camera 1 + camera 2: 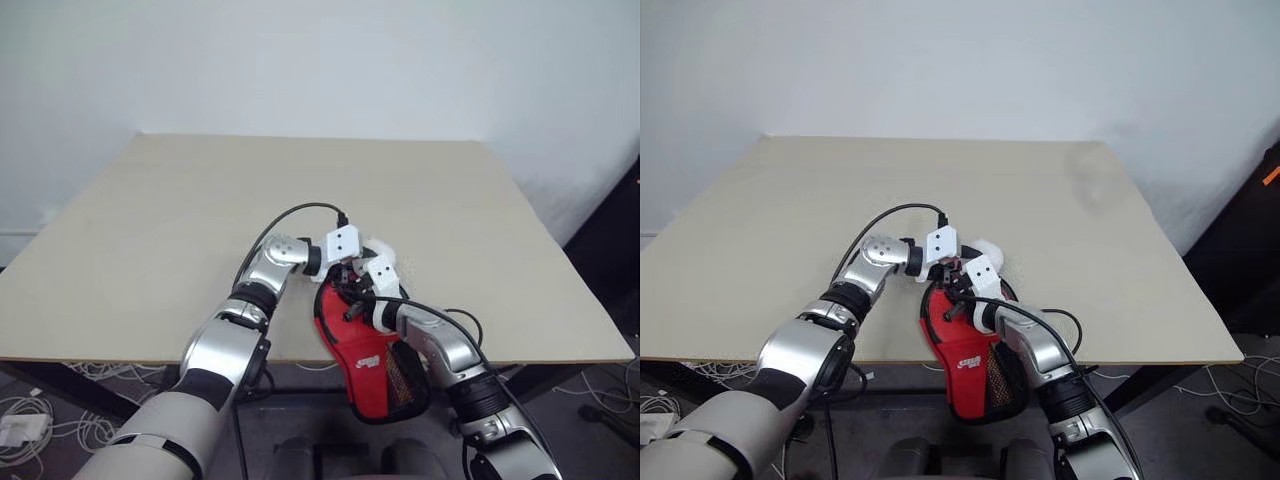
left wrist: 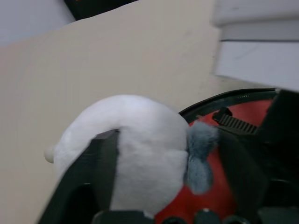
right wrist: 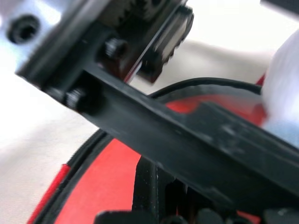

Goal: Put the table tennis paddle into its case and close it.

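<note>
A pale wooden table (image 1: 200, 230) stands before a white wall. At its near edge we hold the red-and-black case (image 1: 365, 365), which hangs partly off the table. Our right gripper (image 1: 352, 300) is clenched on the case's rim. Our left gripper (image 1: 350, 262), just beside it, stands released. We cannot make out the paddle.

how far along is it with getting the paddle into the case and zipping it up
Apparently done: no bare paddle shows, so it is probably already inside the red and black paddle-shaped soft case, which overhangs the near edge of the beige wooden table. In hand: the right gripper is shut on the case, with the left gripper at its rounded end. Left: whether the zip is fully closed cannot be told.
</note>
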`<state>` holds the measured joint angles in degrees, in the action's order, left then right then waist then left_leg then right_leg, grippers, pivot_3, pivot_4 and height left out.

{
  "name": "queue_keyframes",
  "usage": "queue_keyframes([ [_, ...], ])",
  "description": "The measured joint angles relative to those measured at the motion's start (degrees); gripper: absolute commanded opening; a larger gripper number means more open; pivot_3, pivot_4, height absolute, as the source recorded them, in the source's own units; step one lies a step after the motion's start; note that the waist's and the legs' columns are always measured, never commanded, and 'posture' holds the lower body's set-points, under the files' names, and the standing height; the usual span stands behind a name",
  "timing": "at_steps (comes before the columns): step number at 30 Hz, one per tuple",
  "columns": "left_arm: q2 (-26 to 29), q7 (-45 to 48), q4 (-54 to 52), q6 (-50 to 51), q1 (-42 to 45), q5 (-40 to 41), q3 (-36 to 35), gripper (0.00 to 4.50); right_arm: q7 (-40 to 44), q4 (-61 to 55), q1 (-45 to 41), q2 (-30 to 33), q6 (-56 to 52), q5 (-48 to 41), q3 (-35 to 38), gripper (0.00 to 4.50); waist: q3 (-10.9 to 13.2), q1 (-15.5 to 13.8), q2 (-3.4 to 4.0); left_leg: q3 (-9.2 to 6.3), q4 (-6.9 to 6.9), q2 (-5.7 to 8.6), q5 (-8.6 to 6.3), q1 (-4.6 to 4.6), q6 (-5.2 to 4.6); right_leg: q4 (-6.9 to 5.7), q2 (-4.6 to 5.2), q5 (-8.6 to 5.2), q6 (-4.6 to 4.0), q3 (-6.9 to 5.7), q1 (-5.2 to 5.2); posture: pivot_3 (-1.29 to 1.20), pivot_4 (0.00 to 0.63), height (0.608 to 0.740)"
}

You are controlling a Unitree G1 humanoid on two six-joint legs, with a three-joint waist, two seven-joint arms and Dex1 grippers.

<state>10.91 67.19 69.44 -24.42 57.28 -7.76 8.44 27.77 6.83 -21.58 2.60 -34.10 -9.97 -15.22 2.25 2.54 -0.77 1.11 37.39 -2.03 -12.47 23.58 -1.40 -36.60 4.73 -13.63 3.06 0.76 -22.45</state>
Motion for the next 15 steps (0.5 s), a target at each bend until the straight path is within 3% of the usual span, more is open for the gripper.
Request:
queue_keyframes([
  [9,7.2,8.4,-4.4,3.6,0.4,3.0,-1.0,4.49,0.2,0.4,-0.3,-0.5,0.0,0.0,-0.2,0.00,0.0,0.1,0.01,-0.01,0.09,-0.01,0.00,-0.01,0.00,-0.10,0.00,-0.06,0.09,0.01,-0.02,0.00,0.000,0.740],
  [15,13.5,14.7,-17.7,12.7,-1.4,9.3,-3.5,4.49,0.4,0.5,-0.3,-0.4,0.0,0.0,-0.2,0.00,0.0,0.1,0.02,-0.01,0.09,-0.02,0.00,-0.01,0.00,-0.11,0.00,-0.06,0.08,0.02,-0.02,0.00,0.000,0.740],
])
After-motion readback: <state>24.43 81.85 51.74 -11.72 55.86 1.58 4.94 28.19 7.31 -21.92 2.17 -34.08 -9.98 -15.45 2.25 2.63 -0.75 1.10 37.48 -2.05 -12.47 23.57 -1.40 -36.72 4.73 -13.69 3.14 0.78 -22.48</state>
